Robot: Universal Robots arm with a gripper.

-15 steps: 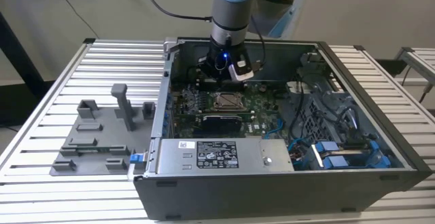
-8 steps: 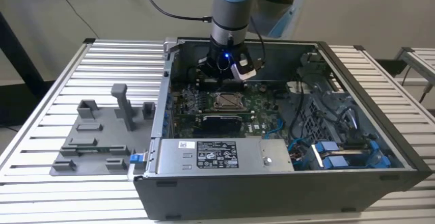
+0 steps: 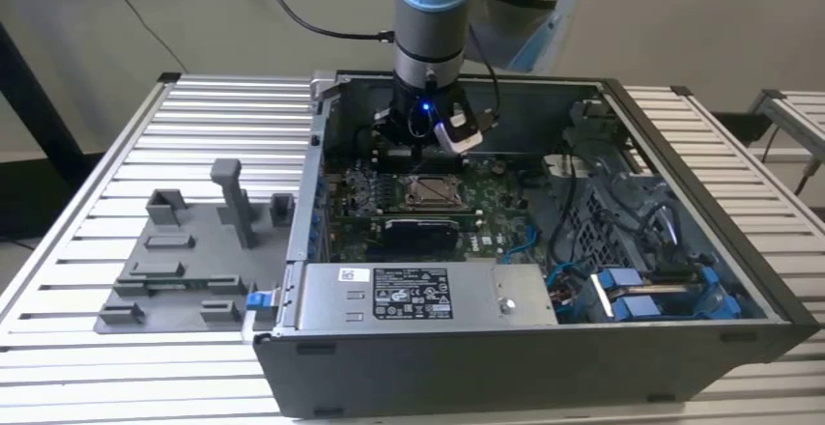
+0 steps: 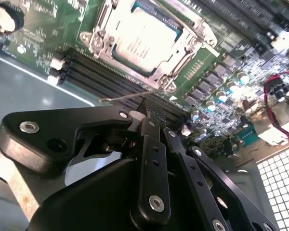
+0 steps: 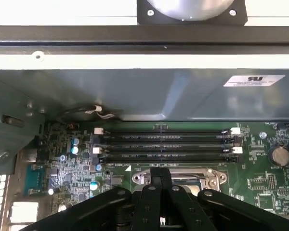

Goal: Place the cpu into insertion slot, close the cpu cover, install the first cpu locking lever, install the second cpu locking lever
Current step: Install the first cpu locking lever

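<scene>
Cpu (image 4: 142,36) is seated in the insertion slot (image 3: 410,199). Its silver-tan face is shown through the window of the cpu cover (image 4: 98,38), which is laid flat over it. The chip is therefore judged to be pressed down by the frame rather than lying loose.

At the exterior view's left, a grey fixture (image 3: 181,270) of moulded holders is set on the slatted table (image 3: 77,203). It is presumably placed there so that parts are offered at fixed spots; what its pockets hold cannot be made out.

Just beside it the computer case (image 3: 516,357) is laid on its side with the panel off, so that the inside is reached from above. The green motherboard (image 3: 503,214) is held within, and the power supply (image 3: 400,295) is fitted along the near wall. Toward the exterior view's right, cables (image 3: 563,214) and blue drive caddies (image 3: 644,299) are packed in.

Four memory slots (image 5: 164,144) are seen beside the socket, with no modules in them.

The gripper (image 4: 156,111) is lowered into the case at the socket's edge on the memory-slot side, with its jaws brought together. A thin wire rod (image 4: 123,98), possibly a locking lever, is seen near the tip. Whether it is touched cannot be told.
</scene>
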